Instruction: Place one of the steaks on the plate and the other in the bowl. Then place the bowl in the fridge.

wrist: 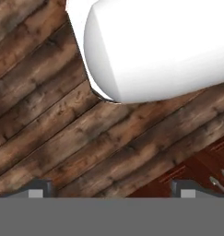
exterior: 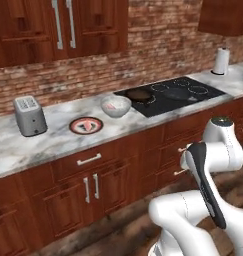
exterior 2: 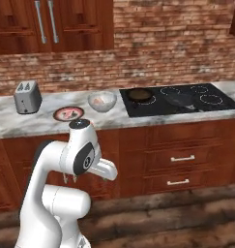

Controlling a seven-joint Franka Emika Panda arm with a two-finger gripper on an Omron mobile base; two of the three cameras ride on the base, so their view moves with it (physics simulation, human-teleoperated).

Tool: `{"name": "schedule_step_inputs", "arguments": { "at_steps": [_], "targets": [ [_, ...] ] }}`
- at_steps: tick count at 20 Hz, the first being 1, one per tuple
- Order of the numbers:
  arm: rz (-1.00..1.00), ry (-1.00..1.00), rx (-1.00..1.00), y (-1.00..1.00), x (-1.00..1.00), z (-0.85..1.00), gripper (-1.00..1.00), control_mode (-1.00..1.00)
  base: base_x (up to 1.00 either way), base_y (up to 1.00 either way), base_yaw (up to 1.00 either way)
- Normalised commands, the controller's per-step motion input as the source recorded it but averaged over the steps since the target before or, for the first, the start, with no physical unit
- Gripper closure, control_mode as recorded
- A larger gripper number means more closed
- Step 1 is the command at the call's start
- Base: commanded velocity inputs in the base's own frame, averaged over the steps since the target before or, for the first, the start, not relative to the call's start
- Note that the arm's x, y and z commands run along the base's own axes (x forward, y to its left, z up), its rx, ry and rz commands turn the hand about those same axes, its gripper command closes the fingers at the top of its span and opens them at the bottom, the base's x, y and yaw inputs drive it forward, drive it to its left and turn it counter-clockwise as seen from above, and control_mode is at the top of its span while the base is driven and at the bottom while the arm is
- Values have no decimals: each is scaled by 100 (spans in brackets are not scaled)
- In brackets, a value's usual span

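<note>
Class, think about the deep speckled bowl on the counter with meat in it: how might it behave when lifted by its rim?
The bowl looks rigid, so it likely won't flex. Its deep, rounded walls may tilt in a one-sided rim grip. The steak inside could slide if it tips.

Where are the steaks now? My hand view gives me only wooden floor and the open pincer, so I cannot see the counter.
Observer: One steak lies on the plate.
Operator: And the second one?
Observer: The other steak lies inside the bowl.
Operator: Where does this bowl stand?
Observer: On the counter, between the plate and the black cooktop.
</note>
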Motion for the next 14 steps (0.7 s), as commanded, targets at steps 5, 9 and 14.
{"name": "schedule_step_inputs", "arguments": {
  "at_steps": [5, 9, 14],
  "targets": [
    [0, 0, 0, 0, 0, 0, -100, 100, 100, -72, 53],
    [0, 0, 0, 0, 0, 0, -100, 100, 88, -64, 59],
    [0, 0, 0, 0, 0, 0, -100, 100, 32, -32, 30]
  ]
}}
